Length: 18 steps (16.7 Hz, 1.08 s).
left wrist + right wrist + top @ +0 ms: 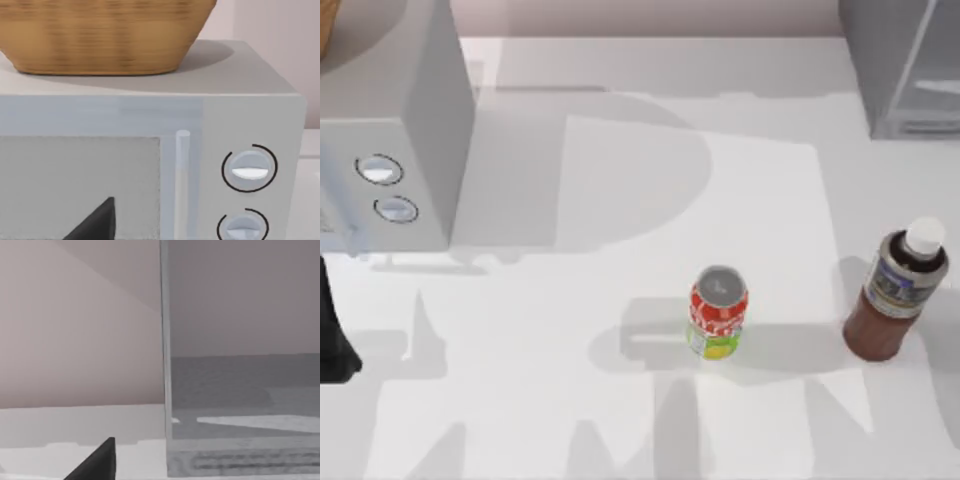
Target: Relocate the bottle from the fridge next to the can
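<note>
The can [718, 311], red on top with a yellow-green band, stands upright near the table's middle. To its right, a gap away, stands the bottle [897, 292]: dark brown liquid, white cap, grey-and-blue label. It rests on the table, outside the fridge. The grey fridge [905, 65] sits at the back right corner; its glassy panel [240, 365] is close in the right wrist view. A dark piece of my left arm [332, 345] sits at the table's left edge. A dark tip of my left gripper [95, 224] faces the microwave. My right gripper [95, 464] faces the fridge.
A light-grey microwave [395, 130] with two round knobs stands at the back left, and its door [80, 185] is near in the left wrist view. A woven basket [100, 35] rests on top of it. The white table [570, 400] extends in front.
</note>
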Motion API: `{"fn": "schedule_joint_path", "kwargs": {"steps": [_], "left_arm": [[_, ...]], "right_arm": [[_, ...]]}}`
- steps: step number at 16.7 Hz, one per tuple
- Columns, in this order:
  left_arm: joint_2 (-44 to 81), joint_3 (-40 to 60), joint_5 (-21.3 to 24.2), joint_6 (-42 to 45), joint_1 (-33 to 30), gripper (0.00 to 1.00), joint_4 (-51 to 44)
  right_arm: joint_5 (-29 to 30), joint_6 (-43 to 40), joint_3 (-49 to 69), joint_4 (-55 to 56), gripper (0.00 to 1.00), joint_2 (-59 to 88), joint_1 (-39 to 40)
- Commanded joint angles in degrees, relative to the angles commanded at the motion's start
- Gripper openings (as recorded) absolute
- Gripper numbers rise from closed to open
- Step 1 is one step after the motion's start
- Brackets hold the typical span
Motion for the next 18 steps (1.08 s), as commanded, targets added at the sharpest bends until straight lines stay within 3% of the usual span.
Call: {"fn": "schedule_joint_path", "kwargs": {"steps": [5, 9, 18], "left_arm": [[0.0, 0.0, 0.0, 0.0, 0.0, 1.0, 0.0], [0.0, 0.0, 0.0, 0.0, 0.0, 1.0, 0.0], [0.0, 0.0, 0.0, 0.0, 0.0, 1.0, 0.0]], "right_arm": [[-12.4, -0.7, -2.5, -21.2, 1.0, -22.7, -11.1], [-18.8, -1.4, -4.2, -30.5, 1.0, -33.0, -17.4], [-19.6, -1.6, -2.9, -33.8, 1.0, -35.9, -18.5]]}}
